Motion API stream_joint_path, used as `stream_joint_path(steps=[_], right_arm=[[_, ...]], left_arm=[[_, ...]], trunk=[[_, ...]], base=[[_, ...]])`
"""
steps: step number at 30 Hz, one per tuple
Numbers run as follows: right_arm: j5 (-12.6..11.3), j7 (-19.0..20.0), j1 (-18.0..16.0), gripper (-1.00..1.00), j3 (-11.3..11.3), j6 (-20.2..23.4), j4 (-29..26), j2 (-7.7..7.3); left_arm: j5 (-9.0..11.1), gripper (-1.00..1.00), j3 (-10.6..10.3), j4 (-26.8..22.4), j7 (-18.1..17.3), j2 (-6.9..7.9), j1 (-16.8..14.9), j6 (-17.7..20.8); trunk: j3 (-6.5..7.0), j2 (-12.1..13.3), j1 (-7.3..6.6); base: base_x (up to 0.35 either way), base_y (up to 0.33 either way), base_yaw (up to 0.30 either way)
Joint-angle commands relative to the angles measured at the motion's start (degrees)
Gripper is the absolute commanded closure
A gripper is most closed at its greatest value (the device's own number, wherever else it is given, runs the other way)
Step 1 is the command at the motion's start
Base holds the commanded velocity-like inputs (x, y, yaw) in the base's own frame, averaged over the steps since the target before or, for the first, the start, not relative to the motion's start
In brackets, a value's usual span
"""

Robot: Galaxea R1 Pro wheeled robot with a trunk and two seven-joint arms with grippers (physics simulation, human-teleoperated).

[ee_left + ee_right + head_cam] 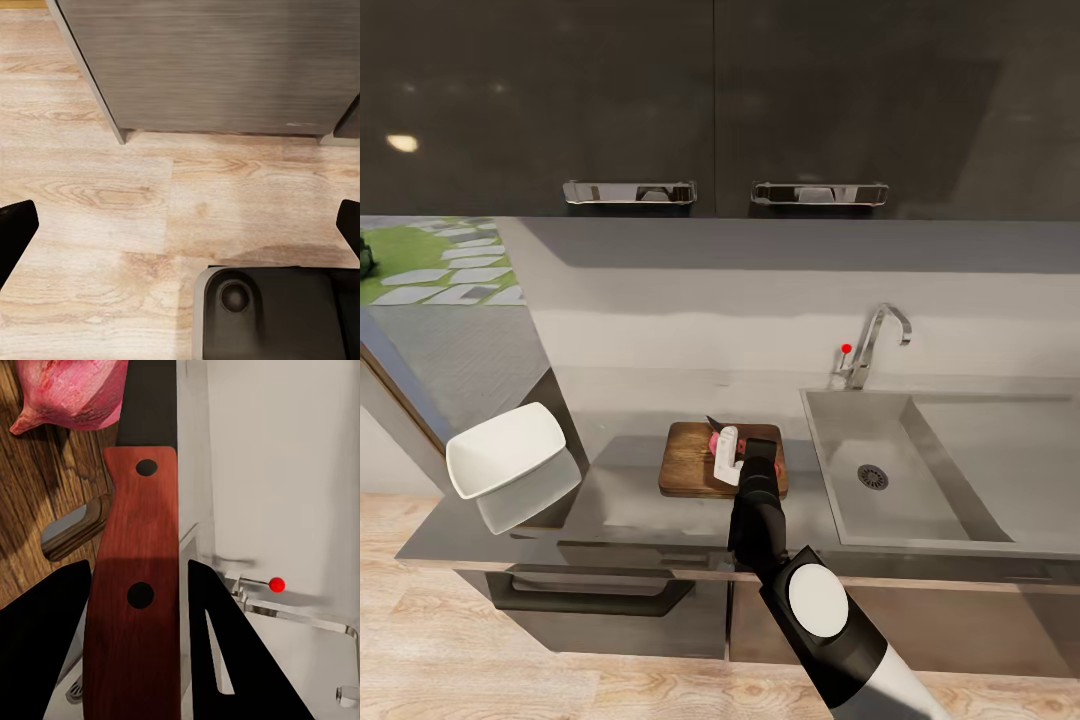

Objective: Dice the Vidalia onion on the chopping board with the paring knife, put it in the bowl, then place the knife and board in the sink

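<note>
A kitchen bench [630, 500] of grey steel runs below dark wall cabinets, with a steel sink [840, 440] set into it on the right and a bent chrome tap [875, 345] with a red-tipped lever behind. Just left of the sink lies a dark wooden chopping board [685, 465]. On it rests a pinkish-red onion [71, 390], whole and unpeeled as far as can be judged, with a pointed tip. The right pincer [139, 585] holds the paring knife [135, 577] by its reddish-brown wooden handle, one black finger pressed to each side — the short dark blade runs alongside the onion and reaches past it. The handle is stiff, smooth and narrow, so it could twist if gripped loosely; mid-handle between the two rivets looks the soundest hold. The onion is round, firm and papery-skinned, likely to roll under the blade. The right arm [760, 520] reaches forward from low in the head view, its wrist hovering over the board's right end. A white square bowl [508, 448] sits well apart at the bench's left end, near the edge. The left pincer [180, 225] hangs spread wide and empty above the pale wooden floor [112, 195] beside a cabinet base.
</note>
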Motion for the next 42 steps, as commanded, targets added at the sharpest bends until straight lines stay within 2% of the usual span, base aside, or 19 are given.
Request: stream_joint_path(steps=[1,34,42], right_arm=[[0.62,0.56,-0.06,1.00,0.10,0.14,-0.04,0.00],[0.62,0.58,-0.06,1.00,0.10,0.14,-0.04,0.00],[0.54,0.58,-0.06,1.00,0.10,0.14,1.54,0.00]], left_arm=[[0.13,-1.00,-0.49,-0.13,0.59,0.08,0.00,-0.05],[0.13,-1.00,-0.49,-0.13,0.59,0.08,0.00,-0.05],[0.13,-1.00,-0.49,-0.05,0.66,0.08,0.00,-0.05]], trunk=[[-0.10,-0.11,0.04],[-0.10,-0.11,0.04],[-0.10,-0.11,0.04]], base=[[0.000,0.000,0.000],[0.000,0.000,0.000],[0.000,0.000,0.000]])
